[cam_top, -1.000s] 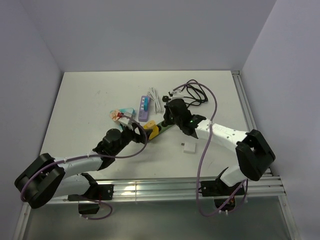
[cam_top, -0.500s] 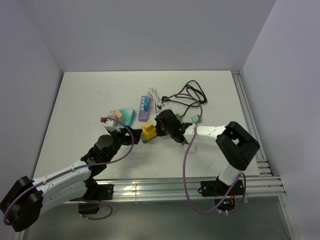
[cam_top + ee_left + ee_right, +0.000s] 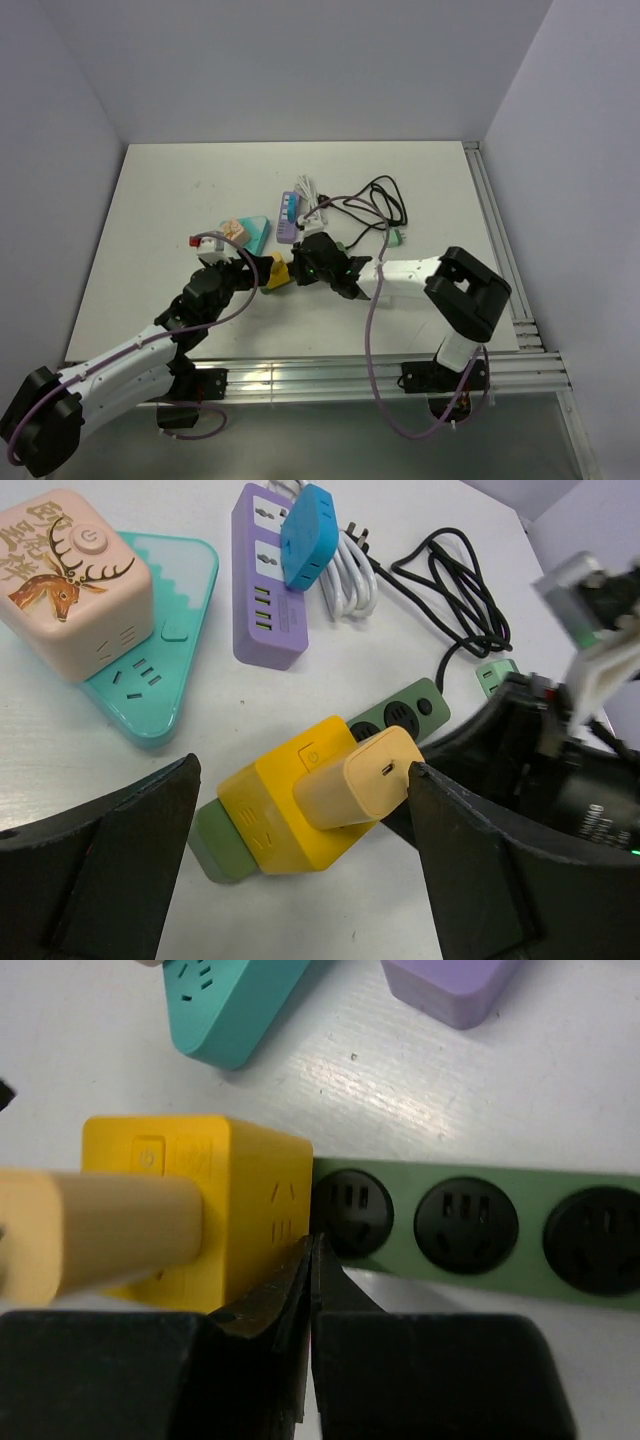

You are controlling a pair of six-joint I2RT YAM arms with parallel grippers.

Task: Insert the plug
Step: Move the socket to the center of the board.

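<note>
Table: white, and carries everything noted below. Both arms reach in to the green power strip, the left arm at its cube end and the right arm from the socket side.

Green power strip: lies flat, with three round black sockets showing free in the right wrist view. A purple strip and a teal triangular strip lie on its far side, apart from it.

Yellow cube adapter: sits on the green strip close to one end, with a short stub of the strip showing past it. I cannot tell whether its own pins are fully home.

Plug: a pale yellow block, seated against the cube's face that bears the power mark. Its long axis stands out from that face, away from the strip. By my judgement it looks already pushed in.

Left gripper: jaws spread wide, holding nothing. From its own camera the plug and cube lie between the two fingers, but the right hand is nearer to the plug. I cannot tell whether the fingers are down at its level.

Right gripper: fingers pressed together and empty, tips at the seam between the cube and the first free socket, beside the plug and not around it.
</note>
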